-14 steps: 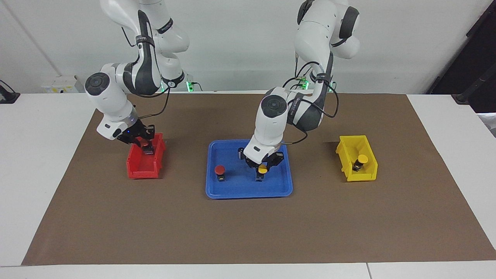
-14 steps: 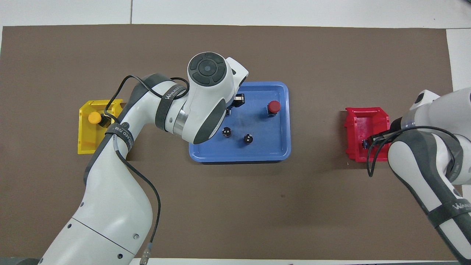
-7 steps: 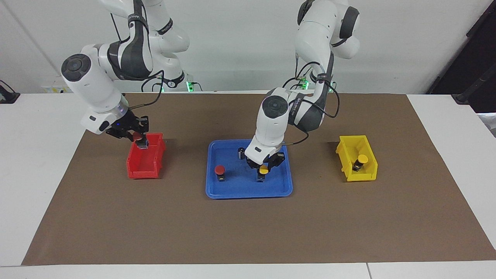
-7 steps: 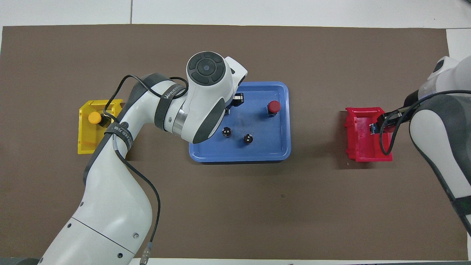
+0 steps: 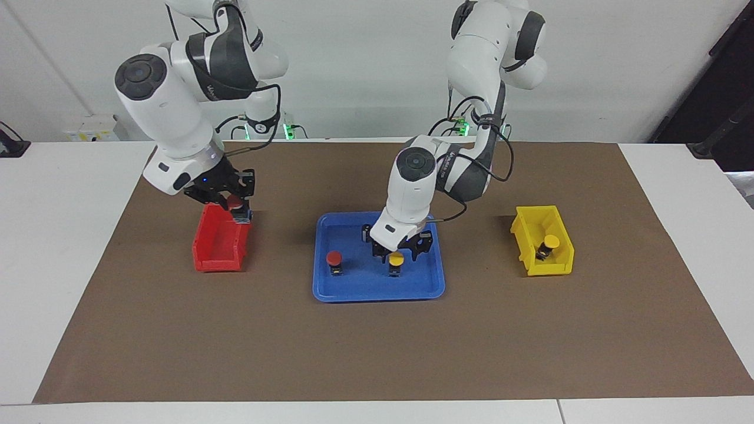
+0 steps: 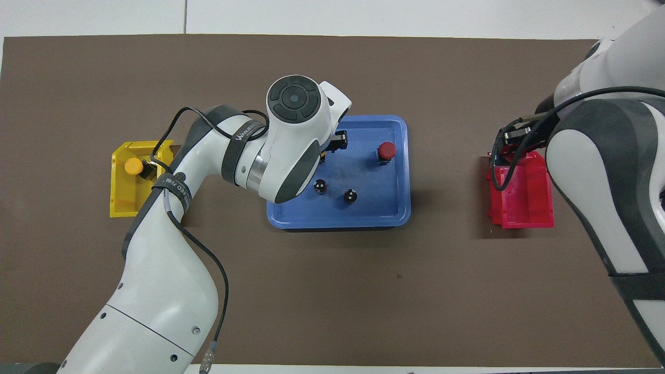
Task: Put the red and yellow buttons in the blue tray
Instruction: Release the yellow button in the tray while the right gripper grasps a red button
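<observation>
The blue tray lies mid-table, also in the overhead view. A red button stands in it. A yellow button stands in it beside the red one. My left gripper is open just above this yellow button, with a finger on each side; my arm hides the button in the overhead view. My right gripper is shut on a second red button, held over the red bin's corner toward the tray. A second yellow button lies in the yellow bin.
The small red bin stands toward the right arm's end, the small yellow bin toward the left arm's end. Two dark capless cylinders stand in the tray, nearer to the robots than the buttons. A brown mat covers the table.
My right gripper lifted the red button out of the red bin and moved it toward the tray. My left gripper opened and let go of the yellow button, which now stands in the tray.
</observation>
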{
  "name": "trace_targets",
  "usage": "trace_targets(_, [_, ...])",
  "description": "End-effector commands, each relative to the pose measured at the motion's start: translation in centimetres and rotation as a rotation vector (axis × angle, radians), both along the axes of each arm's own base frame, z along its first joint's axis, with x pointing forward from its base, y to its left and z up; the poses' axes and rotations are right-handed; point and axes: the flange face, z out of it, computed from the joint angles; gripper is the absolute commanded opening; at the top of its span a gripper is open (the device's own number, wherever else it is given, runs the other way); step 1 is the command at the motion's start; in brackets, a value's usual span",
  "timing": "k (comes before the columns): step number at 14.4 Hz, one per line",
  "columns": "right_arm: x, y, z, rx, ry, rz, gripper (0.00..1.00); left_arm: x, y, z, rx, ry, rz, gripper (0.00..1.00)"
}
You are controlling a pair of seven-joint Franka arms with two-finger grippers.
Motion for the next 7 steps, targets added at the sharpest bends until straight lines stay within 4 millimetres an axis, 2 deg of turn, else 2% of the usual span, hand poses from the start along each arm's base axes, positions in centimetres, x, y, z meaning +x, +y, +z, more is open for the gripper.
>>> trace_targets(1, [0.8,0.4,0.4,0.066,0.017,-0.037,0.19,0.1,0.0,0.2,0.004,-0.004,0.012,1.0])
trace_targets(2, [1.2,0.5,0.7,0.076,0.013,-0.054,0.19,0.2,0.5,0.3,0.022,0.011,0.016,1.0])
trace_targets(3, [1.6,0.7,1.3,0.077,-0.001,-0.076,0.19,1.3,2.2,1.2,0.059,0.007,0.036,1.0])
trace_targets(4, [1.8,1.8,1.5,0.082,-0.002,-0.086,0.19,1.6,2.7,2.1,0.074,0.006,0.041,1.0])
trace_targets(5, [1.8,3.8,1.8,0.078,-0.005,-0.098,0.19,1.9,3.8,3.8,0.065,0.001,0.057,1.0])
trace_targets(6, [1.8,5.4,1.7,0.07,-0.004,-0.121,0.19,2.0,5.1,7.2,0.04,-0.025,0.069,1.0])
trace_targets(7, [1.7,7.4,1.9,0.067,-0.016,-0.134,0.19,2.5,8.0,10.3,0.027,-0.026,0.106,1.0])
